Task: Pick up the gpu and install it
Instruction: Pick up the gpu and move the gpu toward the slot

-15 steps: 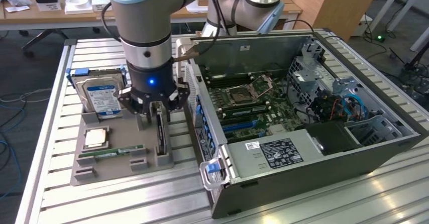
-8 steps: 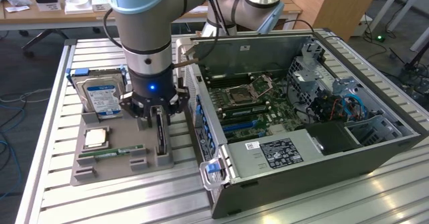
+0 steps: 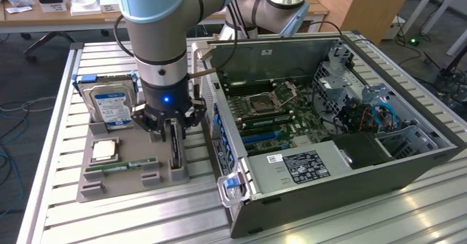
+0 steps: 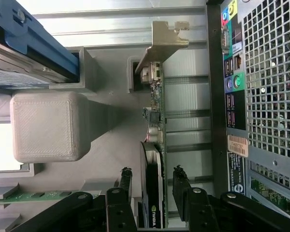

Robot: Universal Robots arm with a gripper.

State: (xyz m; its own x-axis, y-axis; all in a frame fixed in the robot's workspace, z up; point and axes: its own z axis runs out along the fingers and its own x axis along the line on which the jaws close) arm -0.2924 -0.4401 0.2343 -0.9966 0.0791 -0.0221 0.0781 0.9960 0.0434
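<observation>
The gpu [image 3: 175, 148] stands on its edge in a slot of the grey holder tray [image 3: 117, 188], next to the open computer case [image 3: 328, 145]. In the wrist view the gpu [image 4: 153, 145] appears as a thin green board with a black face and a silver bracket [image 4: 162, 41] at its far end. My gripper [image 3: 173, 128] is lowered over the card's upper edge. It [image 4: 152, 179] is open, with one black finger [image 4: 125, 181] on each side of the card and a small gap on both sides.
On the tray there are also a hard drive [image 3: 109, 104] with a blue-white label, a CPU [image 3: 104, 150] and a green RAM stick [image 3: 120, 166]. A grey tray post [image 4: 46, 125] rises beside the card. The case's rear panel [image 4: 261, 96] is close by; its motherboard [image 3: 270, 112] is exposed.
</observation>
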